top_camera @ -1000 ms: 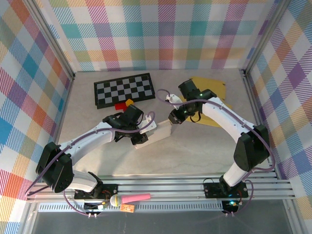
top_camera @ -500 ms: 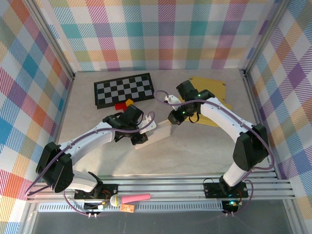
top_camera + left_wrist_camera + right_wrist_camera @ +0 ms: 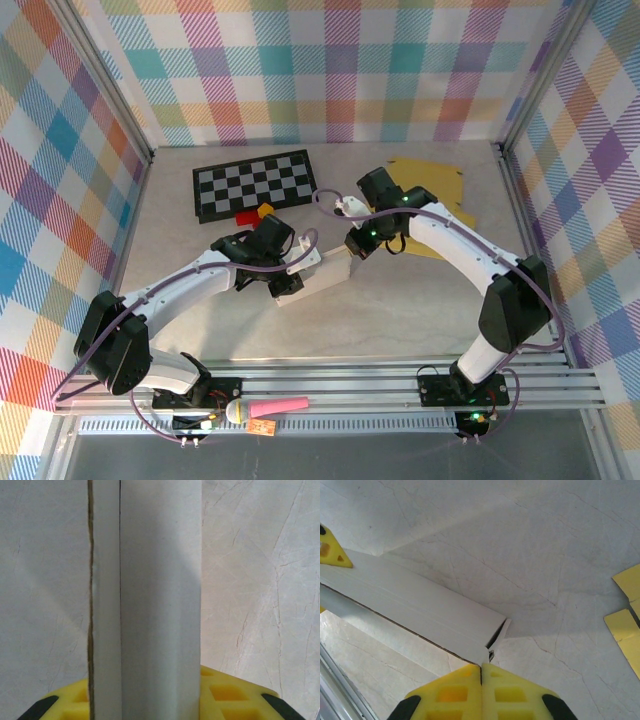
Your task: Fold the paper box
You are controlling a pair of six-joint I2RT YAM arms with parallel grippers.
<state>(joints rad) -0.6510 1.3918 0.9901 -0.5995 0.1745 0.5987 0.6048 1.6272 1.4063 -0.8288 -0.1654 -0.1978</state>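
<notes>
Mid-fold: paper box (image 3: 322,272) lies mid-table between the arms, left gripper (image 3: 284,275) clamped across its left end, right gripper (image 3: 481,671) closed at the right end flap, pinch uncertain; next, probably tuck that flap inward while left steadies.

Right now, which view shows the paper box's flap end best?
Right wrist: the paper box flap end sits close up at the right gripper. Top external shows it small; left wrist, flat panels.
</notes>
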